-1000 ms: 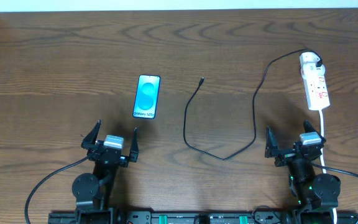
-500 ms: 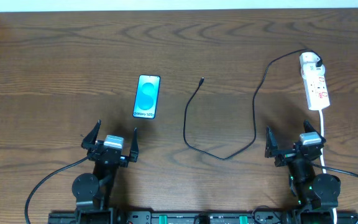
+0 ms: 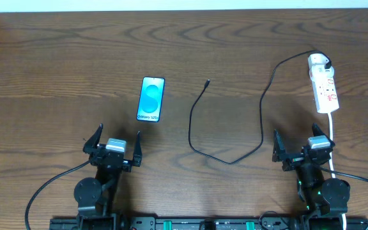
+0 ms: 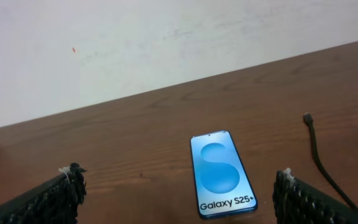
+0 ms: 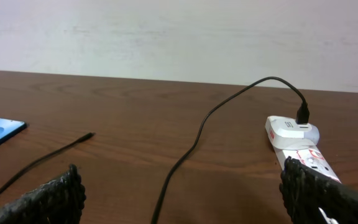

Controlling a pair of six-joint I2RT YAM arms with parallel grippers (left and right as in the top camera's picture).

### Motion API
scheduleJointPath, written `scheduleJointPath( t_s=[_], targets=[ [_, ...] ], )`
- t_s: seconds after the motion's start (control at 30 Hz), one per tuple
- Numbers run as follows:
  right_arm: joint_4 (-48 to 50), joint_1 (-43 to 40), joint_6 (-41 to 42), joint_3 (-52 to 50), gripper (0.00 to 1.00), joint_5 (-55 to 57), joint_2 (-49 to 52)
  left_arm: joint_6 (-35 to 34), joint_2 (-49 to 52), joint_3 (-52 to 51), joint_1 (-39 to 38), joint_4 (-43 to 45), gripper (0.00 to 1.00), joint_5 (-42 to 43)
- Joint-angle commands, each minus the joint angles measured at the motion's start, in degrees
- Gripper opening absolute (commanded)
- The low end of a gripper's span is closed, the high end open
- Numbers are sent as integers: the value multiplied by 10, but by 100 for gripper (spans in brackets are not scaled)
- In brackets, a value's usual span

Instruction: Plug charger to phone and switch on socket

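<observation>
Overhead, the slim phone (image 3: 151, 98), its screen light blue, lies flat on the table (image 3: 56, 64) at one o'clock from the wide-open left pincer (image 3: 117, 135). Left wrist: phone just ahead, untouched. Right wrist: right pincer (image 5: 179, 193) equally spread, white socket (image 5: 296, 144) at two o'clock.

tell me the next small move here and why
Probably reach the left gripper forward toward the phone. Both sets of jaws are open and empty at the near edge, the tip lies unplugged right of the phone, and the left gripper sits just short of the phone, ready to steady it.
</observation>
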Motion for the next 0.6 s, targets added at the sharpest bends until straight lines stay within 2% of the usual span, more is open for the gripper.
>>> scheduleJointPath(
  t_s=[0.0,0.37,0.57],
  targets=[
    [-2,-1,-4,-1,99,3,-4,-19,0,17,0,-9,98,-8],
    [-2,-1,-4,-1,99,3,-4,-44,87,98,0,-10,98,-8],
    [-2,-1,-4,-1,99,3,-4,-49,219,190,0,-22,98,-7]
  ],
)
